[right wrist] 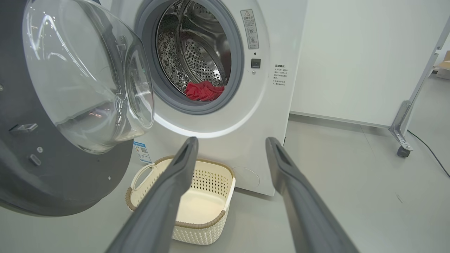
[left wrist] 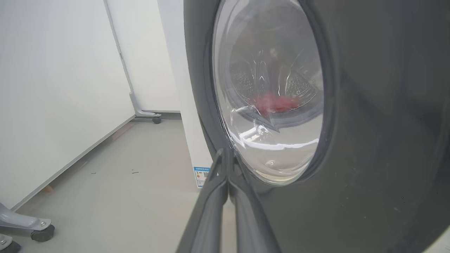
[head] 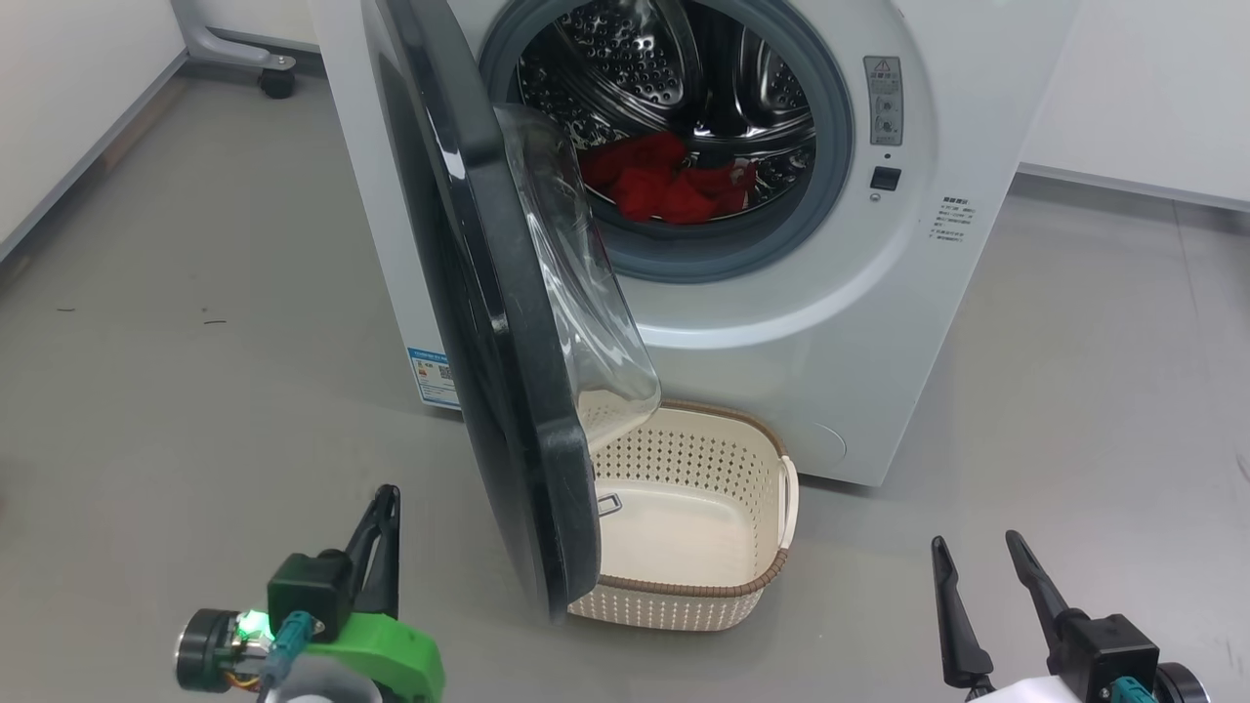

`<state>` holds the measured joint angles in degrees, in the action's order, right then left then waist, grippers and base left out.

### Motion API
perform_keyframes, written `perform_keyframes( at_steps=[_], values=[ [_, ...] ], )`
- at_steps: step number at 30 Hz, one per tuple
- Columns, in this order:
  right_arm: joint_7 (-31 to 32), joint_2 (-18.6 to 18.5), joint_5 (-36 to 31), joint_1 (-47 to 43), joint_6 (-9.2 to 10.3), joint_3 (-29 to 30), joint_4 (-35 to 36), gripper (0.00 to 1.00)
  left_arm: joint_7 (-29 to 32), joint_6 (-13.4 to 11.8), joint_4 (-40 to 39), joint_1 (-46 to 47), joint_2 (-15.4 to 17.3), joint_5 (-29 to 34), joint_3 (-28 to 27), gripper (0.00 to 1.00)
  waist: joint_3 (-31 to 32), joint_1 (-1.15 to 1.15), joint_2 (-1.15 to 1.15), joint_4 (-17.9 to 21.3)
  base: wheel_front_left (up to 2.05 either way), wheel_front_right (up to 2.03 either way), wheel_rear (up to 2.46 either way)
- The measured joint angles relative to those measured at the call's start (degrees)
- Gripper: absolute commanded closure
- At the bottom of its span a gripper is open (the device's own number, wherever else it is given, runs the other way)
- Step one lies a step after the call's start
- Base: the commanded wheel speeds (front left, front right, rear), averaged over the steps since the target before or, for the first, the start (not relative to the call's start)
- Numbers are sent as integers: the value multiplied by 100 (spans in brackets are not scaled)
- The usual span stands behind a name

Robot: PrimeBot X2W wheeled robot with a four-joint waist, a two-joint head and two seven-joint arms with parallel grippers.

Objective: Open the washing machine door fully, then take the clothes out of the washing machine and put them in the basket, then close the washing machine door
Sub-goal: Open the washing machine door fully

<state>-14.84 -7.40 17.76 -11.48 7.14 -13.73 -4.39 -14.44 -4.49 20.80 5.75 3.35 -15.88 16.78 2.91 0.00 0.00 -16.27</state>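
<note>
The washing machine [head: 879,322] stands with its drum exposed and the red clothes [head: 664,181] lying low inside. The washing machine door [head: 508,322] is swung partway out, edge-on to the head view, with its glass bowl over the basket [head: 664,610]. The basket sits on the floor against the machine's front. My left gripper [head: 389,493] is shut with nothing in it, left of the door's outer face. In the left wrist view its closed tips [left wrist: 225,151] lie near the door's [left wrist: 369,140] dark rim. My right gripper [head: 975,539] is open, right of the basket. The right wrist view looks between its fingers [right wrist: 232,140] at the basket [right wrist: 200,235] and clothes [right wrist: 204,90].
A wheeled grey stand leg [head: 273,78] sits behind the machine on the left. Another stand leg with a caster [right wrist: 402,147] and a floor cable [right wrist: 432,154] lie to the right. White walls bound the grey floor on both sides.
</note>
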Motion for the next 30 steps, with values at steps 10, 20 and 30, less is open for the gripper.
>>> perform_keyframes(
  at_steps=[10, 20, 30],
  values=[
    [0, 13, -78, -81, -51, 76, 3, 0, -1, -59, -981, 120, -46, -148, -346, 100, 22, 0, 0, 11, 0, 0, 0],
    [0, 23, -168, -84, -58, 118, 8, 0, -27, -36, -2482, 715, -67, -149, -176, 100, 29, 0, 0, 12, 0, 0, 0],
    [-1, 102, -197, -84, -118, 123, 40, 0, -33, 416, -2955, 759, -68, -29, 1058, 100, 28, 0, 0, 62, 0, 0, 0]
  ],
)
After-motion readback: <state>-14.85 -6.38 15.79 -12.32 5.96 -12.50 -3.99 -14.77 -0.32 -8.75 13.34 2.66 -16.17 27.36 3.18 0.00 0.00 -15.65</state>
